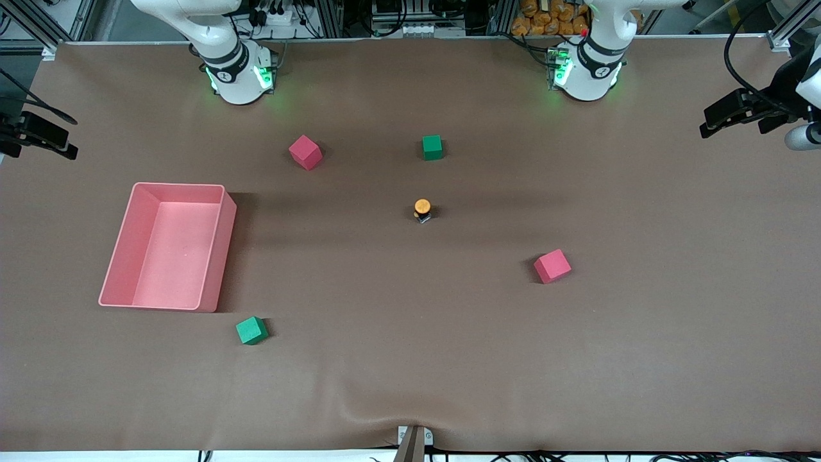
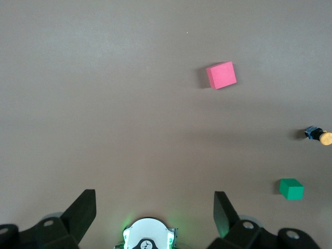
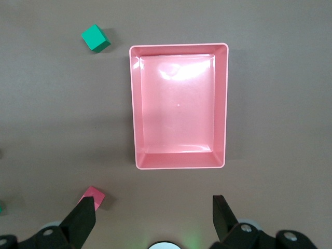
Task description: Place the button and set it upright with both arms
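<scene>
Your right hand [image 3: 153, 215] hangs high over the desk [image 1: 641, 353], above the pink tray [image 1: 218, 256] at the right arm's end; its fingers are spread wide and hold nothing. A green cube [image 1: 251, 330] sits near the tray's corner, nearer the front camera, and a red cube [image 1: 305, 152] sits closer to the bases. The button [image 1: 422, 210] stands mid-desk, orange cap up, just nearer the camera than another green cube [image 1: 432, 147]. A second red cube [image 1: 552, 265] lies toward the left arm's end. Your left hand [image 2: 155, 210] also hangs spread wide and empty.
</scene>
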Robot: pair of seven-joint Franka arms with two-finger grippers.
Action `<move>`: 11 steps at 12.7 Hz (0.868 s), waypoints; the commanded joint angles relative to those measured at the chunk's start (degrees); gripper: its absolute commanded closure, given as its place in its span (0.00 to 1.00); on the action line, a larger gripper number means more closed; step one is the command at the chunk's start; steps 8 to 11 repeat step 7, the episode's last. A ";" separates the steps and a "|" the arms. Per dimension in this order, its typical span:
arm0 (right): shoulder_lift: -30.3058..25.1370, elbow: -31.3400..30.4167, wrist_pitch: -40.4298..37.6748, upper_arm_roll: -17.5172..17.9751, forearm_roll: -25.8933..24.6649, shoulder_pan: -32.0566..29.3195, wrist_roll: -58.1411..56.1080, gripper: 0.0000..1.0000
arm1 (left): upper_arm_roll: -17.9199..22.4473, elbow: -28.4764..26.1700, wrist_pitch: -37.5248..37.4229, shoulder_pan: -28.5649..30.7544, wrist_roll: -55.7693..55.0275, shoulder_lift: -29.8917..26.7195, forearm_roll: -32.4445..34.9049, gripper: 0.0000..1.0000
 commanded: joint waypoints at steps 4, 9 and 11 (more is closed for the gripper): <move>-0.55 0.43 -1.62 0.02 0.66 -0.60 -0.25 0.00 | 0.30 0.11 0.46 0.16 1.98 -0.24 0.11 0.00; -0.55 0.43 -1.54 0.02 0.75 -0.60 -0.25 0.00 | 0.39 0.02 0.38 0.33 3.31 -0.24 0.11 0.00; -0.55 0.43 -1.54 0.02 0.75 -0.60 -0.25 0.00 | 0.39 0.02 0.38 0.33 3.31 -0.24 0.11 0.00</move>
